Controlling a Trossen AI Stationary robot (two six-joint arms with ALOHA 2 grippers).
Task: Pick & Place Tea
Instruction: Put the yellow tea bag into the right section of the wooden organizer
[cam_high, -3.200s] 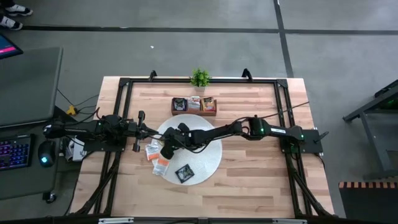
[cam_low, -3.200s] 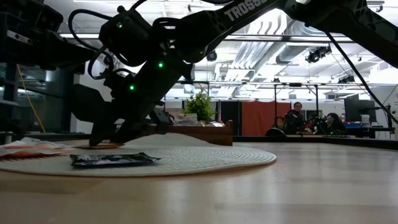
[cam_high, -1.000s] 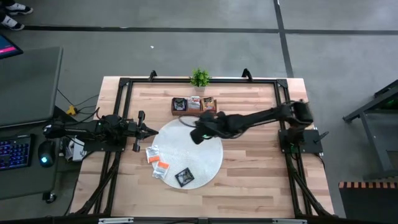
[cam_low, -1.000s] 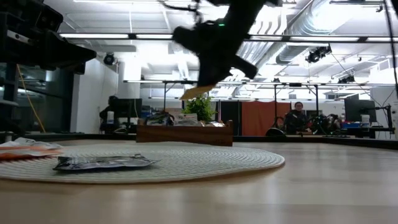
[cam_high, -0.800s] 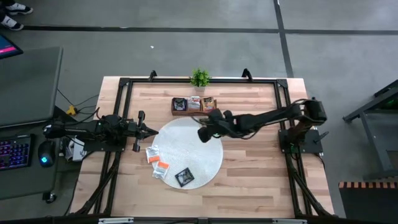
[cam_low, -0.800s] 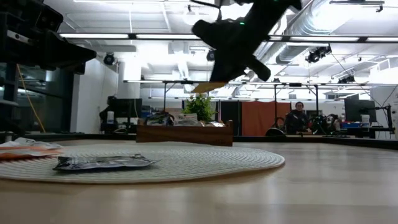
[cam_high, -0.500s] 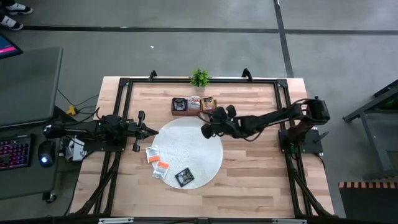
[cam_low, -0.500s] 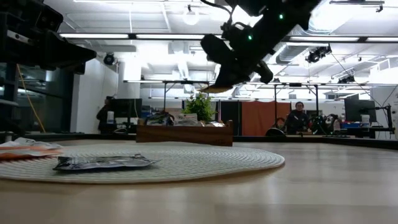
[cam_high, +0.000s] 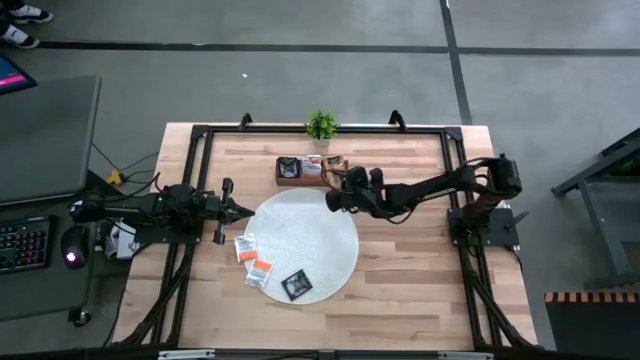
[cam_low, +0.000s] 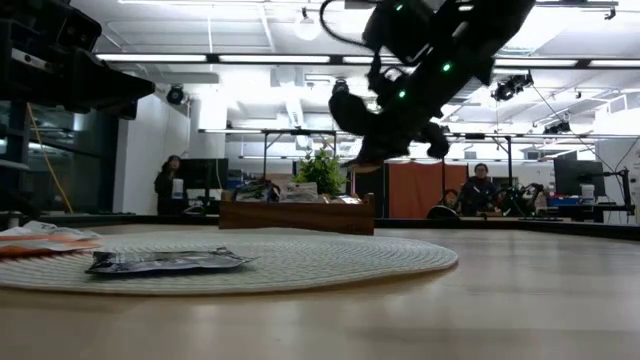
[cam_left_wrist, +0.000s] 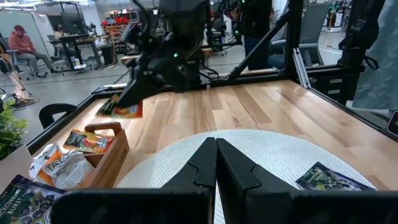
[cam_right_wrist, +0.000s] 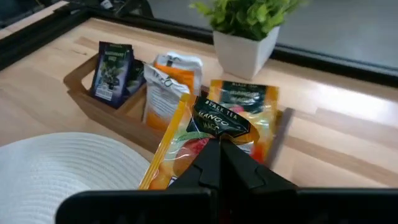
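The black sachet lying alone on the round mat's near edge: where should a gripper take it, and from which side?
The black sachet lies flat on the white mat, apart from the other sachets. Probably best to come straight down and pinch across one free edge or corner, on its mat-centre side, away from those sachets. Being thin, it offers little else to grip.

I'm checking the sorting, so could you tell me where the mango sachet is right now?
The mango sachet is held in the right gripper, above the mat's far edge, just short of the tray.
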